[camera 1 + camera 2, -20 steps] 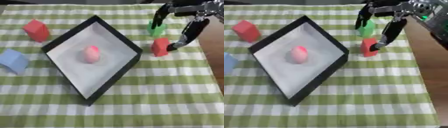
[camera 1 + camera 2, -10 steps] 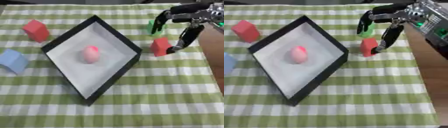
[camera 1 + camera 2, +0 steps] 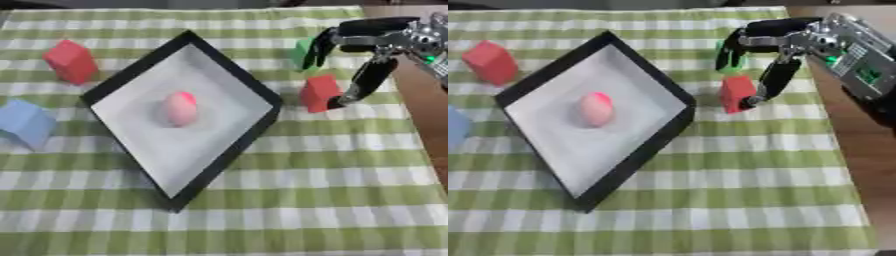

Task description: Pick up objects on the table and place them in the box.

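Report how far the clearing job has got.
Done: one pink egg-shaped thing lies in the box. In hand: the right hand is spread over the small red block, a finger beside it, not lifted. Left: that block, the green block behind the fingers, the red block and the blue block.

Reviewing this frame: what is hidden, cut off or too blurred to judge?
- Green block: largely hidden behind the right hand in both eye views.
- Contact between the hand and the red block beside the box: blurred.
- Blue block: cut off by the right eye view's left edge.
- Left hand: outside both views.
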Robot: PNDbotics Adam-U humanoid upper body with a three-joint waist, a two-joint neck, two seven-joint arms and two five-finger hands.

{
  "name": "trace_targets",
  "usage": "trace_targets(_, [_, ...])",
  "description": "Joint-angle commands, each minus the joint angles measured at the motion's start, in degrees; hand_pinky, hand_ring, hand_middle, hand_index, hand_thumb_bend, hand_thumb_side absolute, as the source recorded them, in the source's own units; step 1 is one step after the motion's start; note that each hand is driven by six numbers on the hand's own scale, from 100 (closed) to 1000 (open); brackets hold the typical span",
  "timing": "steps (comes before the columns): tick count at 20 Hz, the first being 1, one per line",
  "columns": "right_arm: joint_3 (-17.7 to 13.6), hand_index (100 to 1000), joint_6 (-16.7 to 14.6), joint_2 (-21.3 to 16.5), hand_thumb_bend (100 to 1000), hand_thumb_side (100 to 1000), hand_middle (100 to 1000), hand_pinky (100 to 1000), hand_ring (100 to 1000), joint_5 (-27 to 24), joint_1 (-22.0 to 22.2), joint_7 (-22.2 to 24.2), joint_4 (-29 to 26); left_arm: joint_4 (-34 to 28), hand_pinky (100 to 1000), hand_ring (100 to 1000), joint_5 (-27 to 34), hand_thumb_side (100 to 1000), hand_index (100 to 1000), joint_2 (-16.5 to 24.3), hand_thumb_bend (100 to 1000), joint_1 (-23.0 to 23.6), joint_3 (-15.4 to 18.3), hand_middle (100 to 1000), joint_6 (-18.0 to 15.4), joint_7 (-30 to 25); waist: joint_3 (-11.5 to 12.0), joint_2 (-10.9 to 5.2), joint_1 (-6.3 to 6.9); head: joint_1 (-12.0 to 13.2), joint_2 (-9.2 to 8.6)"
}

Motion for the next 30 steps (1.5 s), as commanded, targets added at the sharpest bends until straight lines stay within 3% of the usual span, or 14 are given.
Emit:
trace_targets(1, [-1.0,754,0.2,-0.4,557,123,707,821,716,0.9,-0.6,-0.6,0.9,-0.6,797,870,0.1,744,862,1.2,344,-0.6,-0.1,779,-0.1,-0.3,0.1,-0.88,0.55,-0.1,-0.18])
trace_targets(26, [-1.4,739,-2.0,4.5,526,100,690,815,703,5.8,-1.0,-1.7,10.7,-0.4,798,872,0.3,749,861,1.0,338,-0.7,-0.4,781,-0.1,-0.7,0.1,-0.53,1.04,-0.2,-0.27])
trace_targets(30, [-1.6,696,-1.9,5.1,502,100,642,805,673,5.4,-0.9,-2.0,11.3,-0.4,798,873,0.3,751,861,1.0,336,-0.7,-0.6,781,-0.1,-0.8,0.1,-0.49,1.09,-0.1,-0.24])
